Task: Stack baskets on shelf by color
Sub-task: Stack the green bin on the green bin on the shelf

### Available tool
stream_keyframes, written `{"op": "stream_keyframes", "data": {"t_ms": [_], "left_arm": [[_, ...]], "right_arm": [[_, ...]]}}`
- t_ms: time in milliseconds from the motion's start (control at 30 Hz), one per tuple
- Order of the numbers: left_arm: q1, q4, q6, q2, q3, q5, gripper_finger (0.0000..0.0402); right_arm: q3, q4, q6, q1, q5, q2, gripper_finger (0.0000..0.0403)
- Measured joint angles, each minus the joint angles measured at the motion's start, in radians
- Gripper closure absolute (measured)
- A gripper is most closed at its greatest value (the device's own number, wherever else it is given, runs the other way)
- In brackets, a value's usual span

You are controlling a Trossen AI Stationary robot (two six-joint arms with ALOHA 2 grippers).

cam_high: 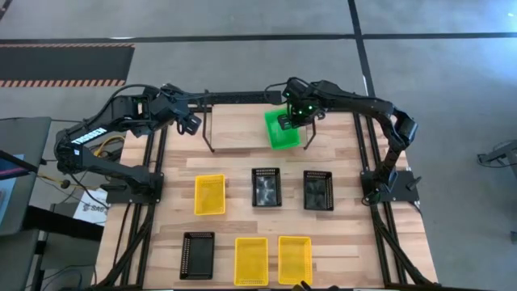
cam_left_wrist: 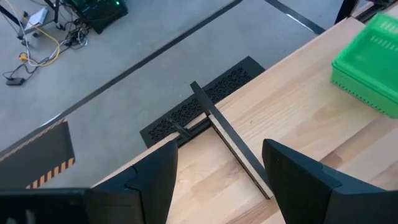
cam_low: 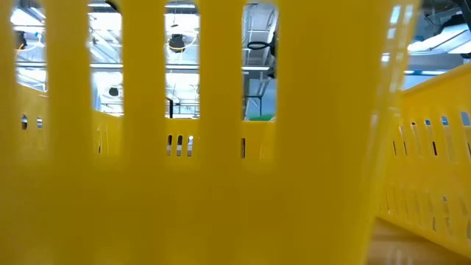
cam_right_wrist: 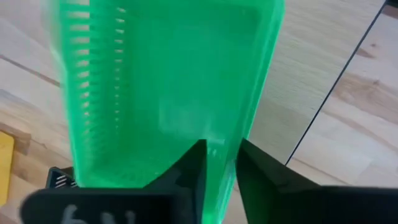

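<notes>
Yellow perforated plastic baskets point(cam_low: 221, 184) crowd the low camera at the table's front edge. Farther back, my right gripper point(cam_right_wrist: 221, 177) sits over the bright green perforated basket point(cam_high: 282, 128) on the right end of the low wooden shelf point(cam_high: 212, 133), fingers parted a little astride its wall. My left gripper point(cam_left_wrist: 217, 180) hangs partly open and empty above the shelf's left end.

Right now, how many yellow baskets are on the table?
3: one yellow basket in the middle row, left; two side by side at the near edge. None looks hidden.
</notes>
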Motion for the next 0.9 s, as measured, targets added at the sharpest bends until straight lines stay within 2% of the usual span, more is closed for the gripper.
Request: {"op": "stream_keyframes", "data": {"t_ms": [267,500,667,833,900], "left_arm": [[0.0,0.0,-0.003,0.0,0.0,0.0,0.0178],[0.0,0.0,-0.003,0.0,0.0,0.0,0.0178],[0.0,0.0,-0.003,0.0,0.0,0.0,0.0178],[0.0,0.0,-0.003,0.0,0.0,-0.001,0.0178],[0.0,0.0,-0.004,0.0,0.0,-0.001,0.0178]], "right_arm": [[0.087,-0.041,-0.012,0.0,0.001,0.0,0.0246],[0.227,-0.037,-0.035,0.026,0.011,0.0,0.0249],[0.246,0.059,-0.095,0.107,0.004,-0.001,0.0287],[0.246,0.111,-0.136,0.195,0.0,0.032,0.0381],[0.244,0.12,-0.164,0.22,-0.001,0.062,0.0392]]}}
